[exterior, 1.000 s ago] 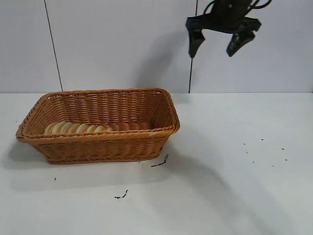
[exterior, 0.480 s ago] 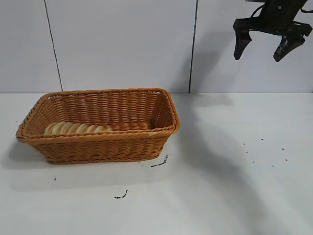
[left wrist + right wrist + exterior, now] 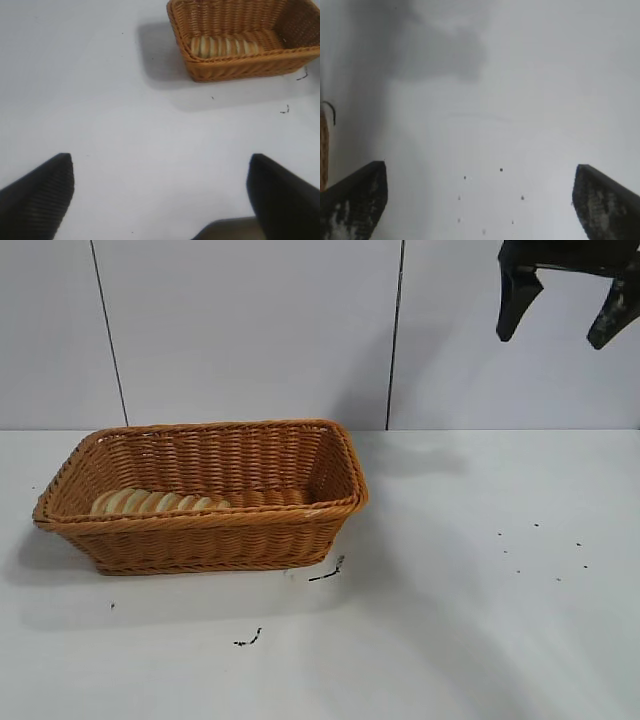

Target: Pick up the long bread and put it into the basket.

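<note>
The long bread (image 3: pixel 155 502) lies inside the orange-brown wicker basket (image 3: pixel 200 540), toward its left end. It also shows in the left wrist view (image 3: pixel 223 46), inside the basket (image 3: pixel 240 70). My right gripper (image 3: pixel 560 325) hangs high at the top right, open and empty, far from the basket. In its wrist view the right gripper (image 3: pixel 479 172) is open over bare table. My left gripper (image 3: pixel 160 162) is open and empty over bare table, well away from the basket; it is out of the exterior view.
The white table (image 3: pixel 450 620) carries small dark specks at the right (image 3: pixel 540 550) and two dark scraps (image 3: pixel 328 572) in front of the basket. A grey panelled wall stands behind.
My right gripper has moved up and to the right, away from above the basket, staying open. The bread and basket have not moved.
</note>
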Robot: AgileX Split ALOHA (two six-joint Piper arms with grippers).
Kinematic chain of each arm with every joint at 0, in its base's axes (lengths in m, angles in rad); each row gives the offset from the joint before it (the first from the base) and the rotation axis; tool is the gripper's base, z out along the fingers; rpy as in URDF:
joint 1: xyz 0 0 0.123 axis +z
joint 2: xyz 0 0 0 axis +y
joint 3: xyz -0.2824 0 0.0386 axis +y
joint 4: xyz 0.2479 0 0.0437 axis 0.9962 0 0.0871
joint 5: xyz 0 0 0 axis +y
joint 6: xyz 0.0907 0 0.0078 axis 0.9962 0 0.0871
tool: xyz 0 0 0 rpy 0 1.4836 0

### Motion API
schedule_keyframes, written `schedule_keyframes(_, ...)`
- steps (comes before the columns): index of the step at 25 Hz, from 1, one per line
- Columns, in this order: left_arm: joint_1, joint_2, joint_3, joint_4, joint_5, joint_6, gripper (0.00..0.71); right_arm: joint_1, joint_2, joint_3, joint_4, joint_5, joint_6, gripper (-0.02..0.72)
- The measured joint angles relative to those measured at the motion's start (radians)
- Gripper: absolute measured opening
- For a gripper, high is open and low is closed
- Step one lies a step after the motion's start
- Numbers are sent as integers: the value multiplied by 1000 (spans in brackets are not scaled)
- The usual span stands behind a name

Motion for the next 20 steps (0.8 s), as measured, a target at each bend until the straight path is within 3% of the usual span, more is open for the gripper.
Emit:
schedule_keyframes(8,0,0,0,0,0,0,692,0,-486,501,-3,-10,0,689)
schedule_keyframes(16,0,0,0,0,0,0,692,0,-968,895,-49,-208,0,689)
schedule_keyframes(20,0,0,0,0,0,0,692,0,-1187,976,-61,-200,0,689)
